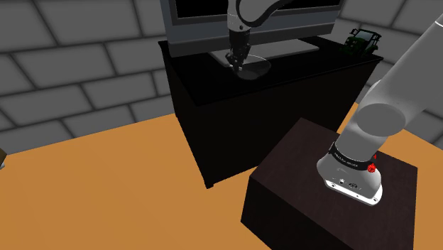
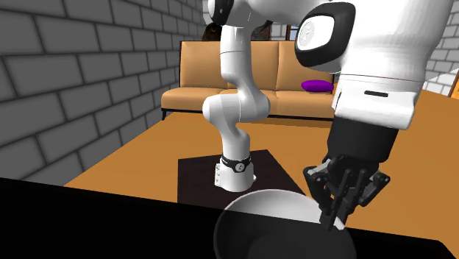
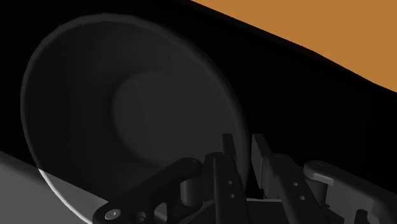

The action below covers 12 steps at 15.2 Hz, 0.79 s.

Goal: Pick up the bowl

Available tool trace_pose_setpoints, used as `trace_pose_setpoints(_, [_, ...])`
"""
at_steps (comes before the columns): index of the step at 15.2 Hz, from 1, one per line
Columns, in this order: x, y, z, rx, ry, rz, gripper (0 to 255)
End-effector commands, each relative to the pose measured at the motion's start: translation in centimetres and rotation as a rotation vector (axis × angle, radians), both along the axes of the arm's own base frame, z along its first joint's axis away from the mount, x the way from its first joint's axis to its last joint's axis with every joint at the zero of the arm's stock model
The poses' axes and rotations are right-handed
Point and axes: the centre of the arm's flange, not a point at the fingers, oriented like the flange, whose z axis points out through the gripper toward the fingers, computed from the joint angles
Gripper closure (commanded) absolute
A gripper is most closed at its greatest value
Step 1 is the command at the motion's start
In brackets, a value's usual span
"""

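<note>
Grey bowl (image 2: pixel 272 224) on black cabinet (image 1: pixel 213 135); pincer (image 2: pixel 335 218) clamped narrowly on its rim.

Dark grey bowl (image 3: pixel 95 95); black cabinet (image 1: pixel 213 128); orange floor (image 1: pixel 106 185).

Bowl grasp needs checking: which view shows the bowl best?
The wrist view: the bowl shows close, inside and most of the rim. The second exterior view crops its lower part; the shoulder view has it far off.
</note>
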Motion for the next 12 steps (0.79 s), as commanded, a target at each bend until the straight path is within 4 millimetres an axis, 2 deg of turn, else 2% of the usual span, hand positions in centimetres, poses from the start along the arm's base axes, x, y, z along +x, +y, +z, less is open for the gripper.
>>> trace_pose_setpoints(1, [-0.1, 0.1, 1.1, 0.000, 0.000, 0.000, 255])
trace_pose_setpoints(11, [-0.1, 0.1, 6.4, 0.000, 0.000, 0.000, 255])
trace_pose_setpoints(12, [-0.1, 0.1, 6.5, 0.000, 0.000, 0.000, 255])
